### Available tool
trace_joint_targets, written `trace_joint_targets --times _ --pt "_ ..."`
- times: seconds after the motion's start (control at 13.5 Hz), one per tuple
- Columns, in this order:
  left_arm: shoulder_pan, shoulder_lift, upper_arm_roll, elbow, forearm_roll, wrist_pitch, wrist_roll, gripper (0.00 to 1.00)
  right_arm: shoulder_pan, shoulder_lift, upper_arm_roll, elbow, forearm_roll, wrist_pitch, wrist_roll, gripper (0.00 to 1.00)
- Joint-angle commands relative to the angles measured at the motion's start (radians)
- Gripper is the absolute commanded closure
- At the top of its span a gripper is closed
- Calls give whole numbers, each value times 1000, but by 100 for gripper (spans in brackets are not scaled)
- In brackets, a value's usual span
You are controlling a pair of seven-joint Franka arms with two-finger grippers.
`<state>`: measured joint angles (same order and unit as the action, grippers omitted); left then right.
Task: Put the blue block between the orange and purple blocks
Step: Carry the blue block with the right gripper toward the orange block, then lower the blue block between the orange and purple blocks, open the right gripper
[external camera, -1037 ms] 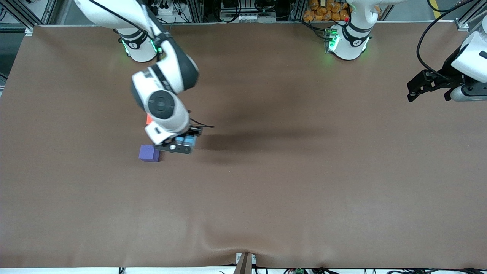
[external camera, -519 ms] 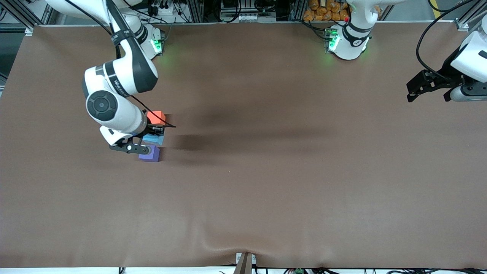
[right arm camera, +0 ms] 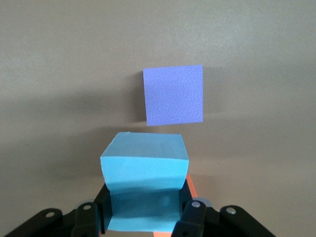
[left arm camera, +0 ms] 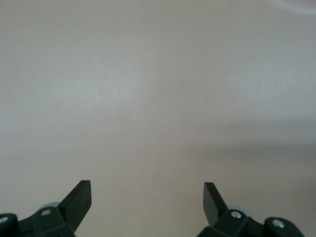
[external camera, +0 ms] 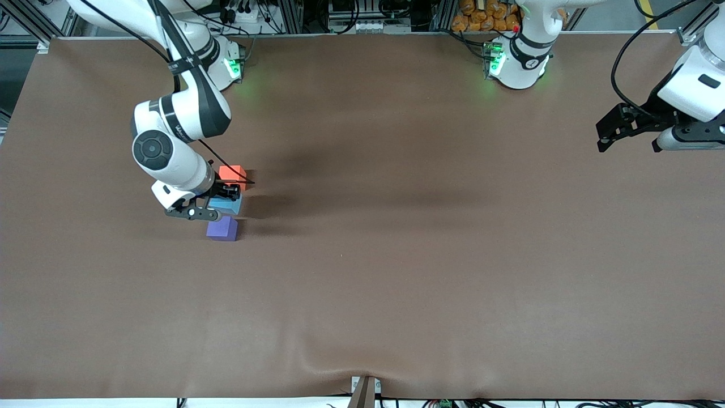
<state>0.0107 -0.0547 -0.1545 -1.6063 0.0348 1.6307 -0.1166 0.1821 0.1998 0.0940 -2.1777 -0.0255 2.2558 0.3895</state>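
- Since 0.5 s ago, the right gripper [external camera: 225, 195] has been shifted slightly; the left gripper [external camera: 606, 134] too, its jaws spread wide, waiting.
- 1 matte sky-blue cube, the blue block [external camera: 229, 206], is clamped by the right gripper between the orange block [external camera: 233, 173] and the pebbled purple block [external camera: 222, 229].

Both arms are glossy white with rounded link housings and dark grey or black joint bands. The right arm [external camera: 175, 122] has a round dark cap with a ringed centre on its wrist joint and small grey lettering along a black band. A thin black cable runs down its links. Green lights glow on both white bases. The right end effector [external camera: 218, 199] is black, with silver screw heads on its finger mounts. The left end effector [external camera: 614, 127] is matte black and angular, fed by a looping black cable; its fingers [left arm camera: 79, 197] taper to flat wedge tips.
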Motion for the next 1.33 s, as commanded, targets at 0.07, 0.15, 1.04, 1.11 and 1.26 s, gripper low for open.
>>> trace_joint_targets --times 0.07,0.15,1.04,1.11,1.26 --pt "0 -1 -3 5 14 5 -9 0 -21 -40 10 -62 12 44 -24 72" --pt "2 -1 -3 2 17 3 -8 0 -21 -39 10 -62 12 45 -26 72" --pt "8 -8 -2 2 2 -5 -6 0 -52 -4 7 -106 12 137 -89 71" --pt "8 -4 -2 0 2 -5 -9 0 -52 6 7 -106 12 139 -89 71" --pt "9 1 0 0 2 -3 -11 0 -52 27 7 -106 12 155 -89 71"
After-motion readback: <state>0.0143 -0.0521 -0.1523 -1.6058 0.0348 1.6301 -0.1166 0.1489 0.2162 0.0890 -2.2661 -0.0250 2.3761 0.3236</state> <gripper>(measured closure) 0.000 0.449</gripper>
